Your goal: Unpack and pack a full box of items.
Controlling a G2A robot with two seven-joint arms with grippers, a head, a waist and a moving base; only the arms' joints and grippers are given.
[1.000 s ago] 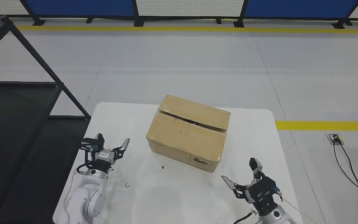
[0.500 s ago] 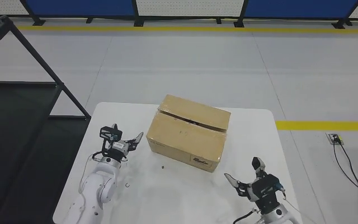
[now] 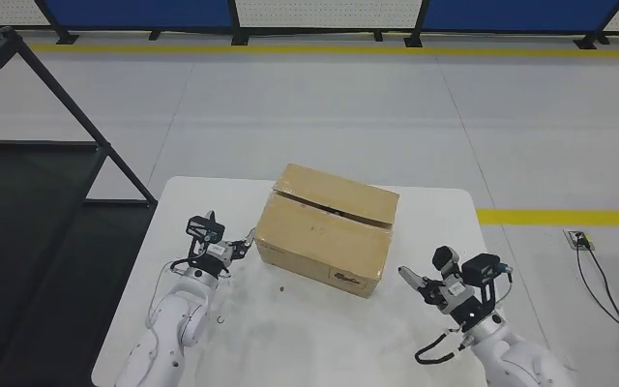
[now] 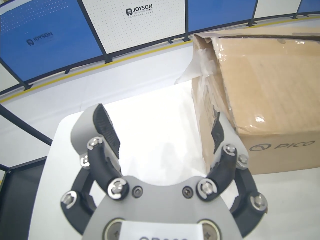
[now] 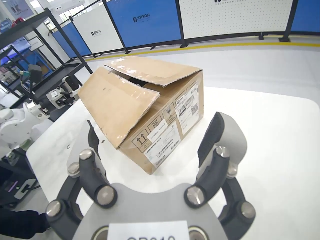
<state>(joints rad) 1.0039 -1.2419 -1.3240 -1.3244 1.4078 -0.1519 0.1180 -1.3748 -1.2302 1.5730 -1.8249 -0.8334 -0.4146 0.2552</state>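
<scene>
Black rack (image 3: 39, 252) noted left of cardboard box (image 3: 326, 228), which is flanked by left gripper (image 4: 158, 113) and right gripper (image 5: 153, 120), both spread wide. White table (image 3: 319, 334) beneath; blue panels (image 3: 135, 12) beyond.

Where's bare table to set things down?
Biggest bare patch: table in front of the box, between left gripper and right gripper, bar two small specks. Smaller strip: box to the table's right edge. Crowded: left gripper close beside the box's left side.

matt brown cardboard box (image 3: 324, 227), glossy clear tape (image 4: 220, 53) on it; smooth white table (image 3: 290, 329).
</scene>
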